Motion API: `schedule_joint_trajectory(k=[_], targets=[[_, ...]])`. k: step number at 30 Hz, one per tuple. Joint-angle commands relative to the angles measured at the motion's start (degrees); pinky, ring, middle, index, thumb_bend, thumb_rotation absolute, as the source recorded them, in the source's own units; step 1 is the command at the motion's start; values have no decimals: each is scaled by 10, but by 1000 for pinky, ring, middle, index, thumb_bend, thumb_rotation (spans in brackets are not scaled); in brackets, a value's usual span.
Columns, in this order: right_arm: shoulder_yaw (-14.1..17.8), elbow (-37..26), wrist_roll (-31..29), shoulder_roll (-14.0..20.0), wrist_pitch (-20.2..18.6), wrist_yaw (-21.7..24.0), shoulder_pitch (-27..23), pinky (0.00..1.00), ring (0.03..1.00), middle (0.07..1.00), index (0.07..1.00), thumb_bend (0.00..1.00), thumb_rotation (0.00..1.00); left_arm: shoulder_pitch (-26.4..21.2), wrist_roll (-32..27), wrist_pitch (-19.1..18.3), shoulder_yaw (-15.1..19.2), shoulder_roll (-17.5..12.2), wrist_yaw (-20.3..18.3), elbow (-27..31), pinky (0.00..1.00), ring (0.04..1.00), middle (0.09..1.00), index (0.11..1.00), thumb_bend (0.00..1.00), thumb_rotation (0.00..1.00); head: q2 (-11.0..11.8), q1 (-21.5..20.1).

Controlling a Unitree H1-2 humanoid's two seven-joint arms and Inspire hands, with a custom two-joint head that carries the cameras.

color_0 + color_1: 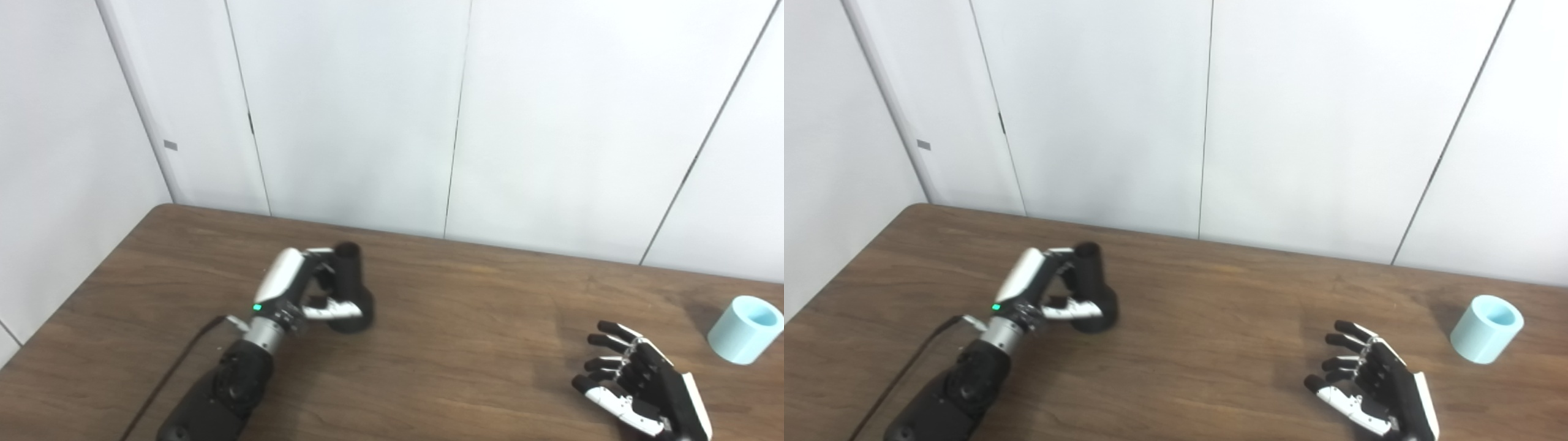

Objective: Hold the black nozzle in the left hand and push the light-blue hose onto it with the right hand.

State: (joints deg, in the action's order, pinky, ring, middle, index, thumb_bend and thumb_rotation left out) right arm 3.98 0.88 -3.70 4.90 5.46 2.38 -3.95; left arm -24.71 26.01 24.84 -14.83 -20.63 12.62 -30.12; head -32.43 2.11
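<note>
Gripping: left hand (pixel 306 288) wraps black nozzle (pixel 350 288), standing on table (pixel 465 343)
Right hand (pixel 637 386): spread, empty
Next: reach hose (pixel 746 329), align bores first

Nozzle (pixel 350 288) upright at left of counter (pixel 465 343), within left robot hand (pixel 300 288); hose (pixel 745 329) far right; right robot hand (pixel 637 380) near front, beside hose.

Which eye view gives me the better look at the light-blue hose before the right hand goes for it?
The right eye view: the light-blue hose stands whole there, tilted, with its open top and table around it. In the left eye view it sits against the picture's right edge, barely inside. In both, the open right hand is apart from it.
</note>
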Motion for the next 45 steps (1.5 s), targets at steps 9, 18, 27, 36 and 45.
schedule_joint_trajectory(k=[9,18,27,36,45], targets=[[2,-9,-6,-9,21,-4,-4,439,512,649,681,641,0,14,20,21,-161,54,77,-39,377,424,484,487,505,0,-17,-22],[2,-15,8,-8,21,-10,-3,434,500,650,672,636,0,11,-11,21,-245,68,72,-69,361,412,486,486,505,0,-30,-46],[4,-35,16,-4,5,-17,-1,404,504,659,692,705,121,9,34,9,-244,58,-31,-83,381,412,475,505,503,0,-35,-68],[22,-78,4,65,-2,12,-26,446,535,649,698,696,117,26,29,-24,-236,49,-109,-58,407,419,485,505,503,0,-34,-110],[36,-150,53,130,-72,7,-112,409,508,635,675,723,90,42,16,-28,-234,54,-164,-20,434,432,476,506,503,0,-20,-165]])
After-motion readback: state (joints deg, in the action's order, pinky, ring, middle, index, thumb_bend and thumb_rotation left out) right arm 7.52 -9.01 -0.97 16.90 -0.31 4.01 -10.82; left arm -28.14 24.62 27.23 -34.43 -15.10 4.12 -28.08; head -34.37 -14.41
